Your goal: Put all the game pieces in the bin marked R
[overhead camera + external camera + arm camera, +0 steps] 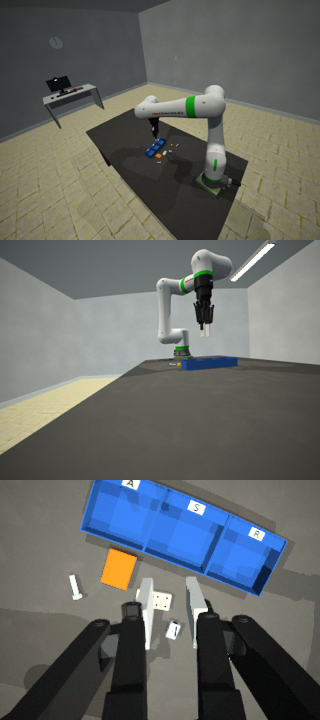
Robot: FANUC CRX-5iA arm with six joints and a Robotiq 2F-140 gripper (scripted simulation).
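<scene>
A blue bin (183,528) with three compartments marked A, S and R lies on the dark table; the R compartment (243,560) is at its right end in the wrist view. All three compartments look empty. My gripper (169,592) hangs high above the table on the near side of the bin, fingers a little apart with nothing between them. Below it lie a white dotted piece (160,600) and a small pale grey piece (174,631). An orange square tile (119,568) lies beside the bin. The gripper also shows in the top view (155,136) and the exterior view (205,334).
A white bolt (75,587) lies left of the orange tile. In the top view a small yellow piece (171,144) and another bolt (177,145) lie beyond the bin (155,147), toward the robot's base (211,180). A desk stands far off by the wall.
</scene>
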